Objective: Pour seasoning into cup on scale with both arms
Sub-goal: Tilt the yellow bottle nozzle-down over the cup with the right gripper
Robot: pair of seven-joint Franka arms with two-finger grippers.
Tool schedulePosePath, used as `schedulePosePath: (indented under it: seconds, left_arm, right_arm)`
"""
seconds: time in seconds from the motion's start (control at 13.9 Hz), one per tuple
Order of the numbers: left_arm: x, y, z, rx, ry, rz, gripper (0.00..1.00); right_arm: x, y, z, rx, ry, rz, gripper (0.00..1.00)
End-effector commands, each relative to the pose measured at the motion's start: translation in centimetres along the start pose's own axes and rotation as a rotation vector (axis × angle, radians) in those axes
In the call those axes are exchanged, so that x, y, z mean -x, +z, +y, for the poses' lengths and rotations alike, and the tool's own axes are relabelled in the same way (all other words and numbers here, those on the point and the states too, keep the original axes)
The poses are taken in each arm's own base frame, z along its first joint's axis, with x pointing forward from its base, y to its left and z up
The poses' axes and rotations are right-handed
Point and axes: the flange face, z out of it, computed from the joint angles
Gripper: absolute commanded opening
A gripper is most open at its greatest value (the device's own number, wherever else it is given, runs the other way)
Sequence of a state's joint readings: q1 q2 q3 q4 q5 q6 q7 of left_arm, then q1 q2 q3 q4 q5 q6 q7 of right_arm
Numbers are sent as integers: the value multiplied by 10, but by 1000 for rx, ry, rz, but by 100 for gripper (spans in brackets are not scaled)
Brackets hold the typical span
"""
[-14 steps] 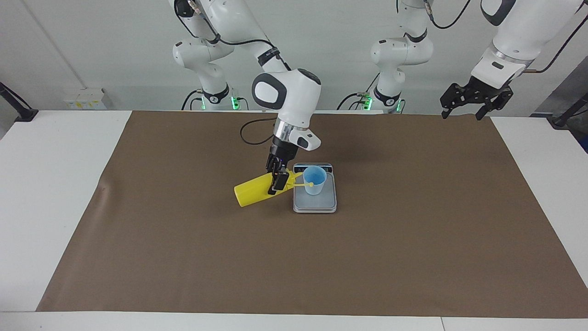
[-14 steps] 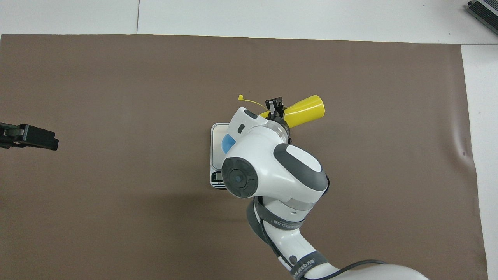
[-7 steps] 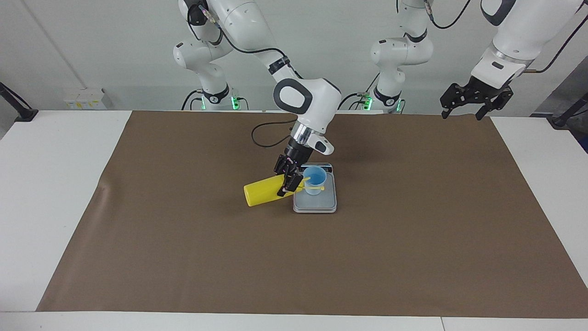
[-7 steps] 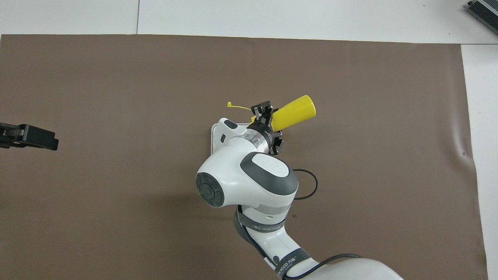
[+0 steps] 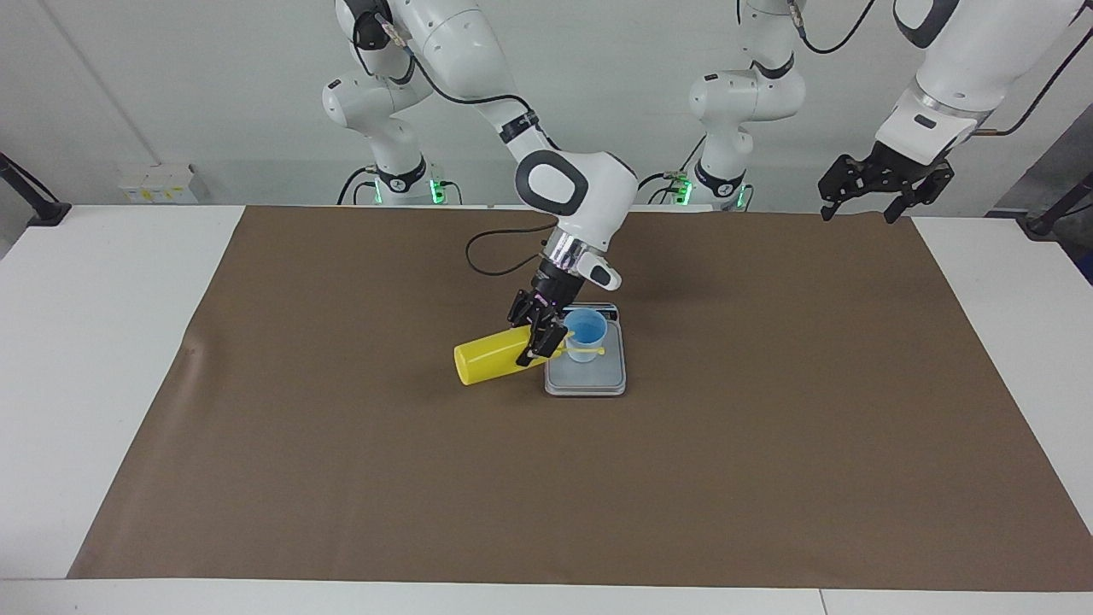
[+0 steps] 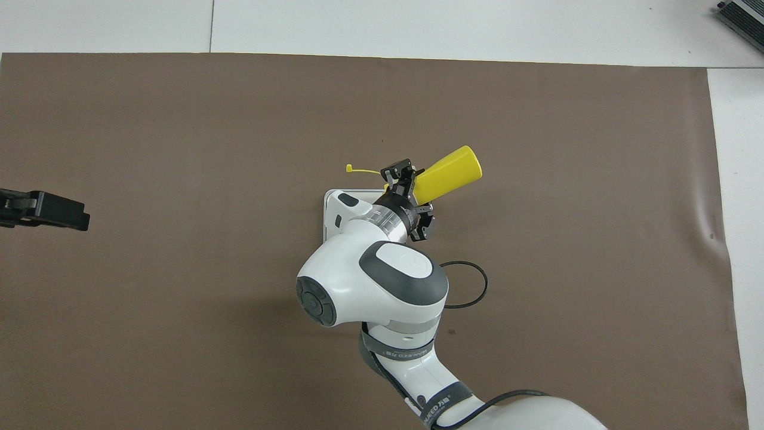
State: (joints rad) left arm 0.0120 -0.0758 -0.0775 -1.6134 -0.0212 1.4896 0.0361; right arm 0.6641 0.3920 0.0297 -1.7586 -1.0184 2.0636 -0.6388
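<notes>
My right gripper (image 5: 540, 339) (image 6: 399, 177) is shut on the neck end of the yellow seasoning bottle (image 5: 487, 359) (image 6: 447, 174). The bottle is held tipped on its side above the mat, nozzle over the rim of the light-blue cup (image 5: 586, 335). Its small cap dangles on the yellow tether (image 5: 589, 350) (image 6: 361, 171) in front of the cup. The cup stands on the silver-grey scale (image 5: 589, 378) (image 6: 327, 206). In the overhead view my right arm hides the cup and most of the scale. My left gripper (image 5: 864, 205) (image 6: 57, 212) waits raised at the left arm's end of the table.
A brown mat (image 5: 768, 427) (image 6: 179, 131) covers most of the white table (image 5: 94, 342). A black cable loop (image 5: 482, 256) (image 6: 468, 286) hangs from my right arm above the mat, nearer to the robots than the scale.
My right arm has swung its wrist over and carried the tipped bottle toward the cup, so the nozzle now reaches the cup's rim. The left arm has not moved.
</notes>
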Motion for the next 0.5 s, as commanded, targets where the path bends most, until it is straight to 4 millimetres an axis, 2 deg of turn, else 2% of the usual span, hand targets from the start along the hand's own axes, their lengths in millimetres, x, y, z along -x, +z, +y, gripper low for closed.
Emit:
schedulePosePath:
  seconds: [0.0,0.43]
  left_arm:
    - [9,0,-1,11,-15,-1,100]
    - [9,0,-1,11,-15,-1,100]
  right_arm:
    - [-1,-2,-5,32,-35,-37,0]
    - [-3,-3,-5,39,-36,-24,0]
